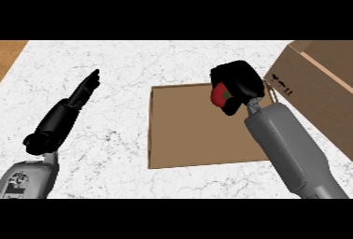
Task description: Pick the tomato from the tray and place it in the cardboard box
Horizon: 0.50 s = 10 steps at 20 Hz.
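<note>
White marble-patterned stone with fine grey veining makes up the counter top (138, 60), and a strip of orange-brown wood (10, 53) shows past its far left corner. Flat on the stone lies a plain brown square tray (186, 140), matte like cardboard, with a thin dark edge and no raised wall that can be made out; its visible surface carries nothing.

Over the tray's far right corner hangs the robot's black right hand (238, 84), at the end of a smooth grey forearm (289, 149) that comes up from the lower right. Its fingers are curled round a small round red tomato (222, 93) with a dark green patch on its skin; the tomato sits on the left, inner side of the hand, partly hidden by the fingers, but a good part of it shows. Whether the tomato is clear of the tray's surface cannot be told from this steep angle.

Just to the right of that hand stands a large brown cardboard box (317, 98), its side wall printed with small black handling marks and its top rim catching lighter light. Part of its inside is visible.

Well to the left of the tray, the black left hand (84, 91) is released, fingers straight and held together, pointing away over the bare stone, holding nothing.
</note>
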Tool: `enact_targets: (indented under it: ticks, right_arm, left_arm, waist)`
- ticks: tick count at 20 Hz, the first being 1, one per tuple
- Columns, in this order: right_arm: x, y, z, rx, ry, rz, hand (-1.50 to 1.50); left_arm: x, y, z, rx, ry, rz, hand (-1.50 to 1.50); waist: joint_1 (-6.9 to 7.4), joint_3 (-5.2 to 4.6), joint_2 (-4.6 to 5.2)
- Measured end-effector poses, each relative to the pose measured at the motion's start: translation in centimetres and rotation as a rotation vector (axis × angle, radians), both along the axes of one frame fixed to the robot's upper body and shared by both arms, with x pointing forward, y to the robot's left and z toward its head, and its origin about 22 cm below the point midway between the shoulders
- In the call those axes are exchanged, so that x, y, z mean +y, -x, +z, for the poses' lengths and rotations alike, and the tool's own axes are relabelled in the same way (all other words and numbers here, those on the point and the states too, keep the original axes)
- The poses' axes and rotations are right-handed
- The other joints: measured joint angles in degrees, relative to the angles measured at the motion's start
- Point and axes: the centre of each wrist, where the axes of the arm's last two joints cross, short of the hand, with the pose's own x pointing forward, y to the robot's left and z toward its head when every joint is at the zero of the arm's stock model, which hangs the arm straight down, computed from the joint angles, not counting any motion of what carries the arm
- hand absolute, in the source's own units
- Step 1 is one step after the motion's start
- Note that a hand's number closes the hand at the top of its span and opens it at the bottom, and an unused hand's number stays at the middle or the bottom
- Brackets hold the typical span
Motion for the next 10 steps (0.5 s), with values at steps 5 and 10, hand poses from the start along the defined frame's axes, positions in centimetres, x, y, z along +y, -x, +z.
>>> enact_targets:
  ticks: [5, 10]
  right_arm:
    - [-0.3, 0.7, 4.8, -0.125, -0.055, -0.043, 1.50]
    - [-2.9, 0.5, 8.7, -0.228, -0.204, -0.251, 1.50]
  left_arm:
    - [0.4, -0.2, 0.1, 0.004, 0.010, 0.008, 0.00]
    - [0.9, 0.1, -0.7, 0.002, 0.004, 0.014, 0.00]
  waist:
    - [-0.62, -0.01, -0.23]
    - [-0.95, -0.02, -0.25]
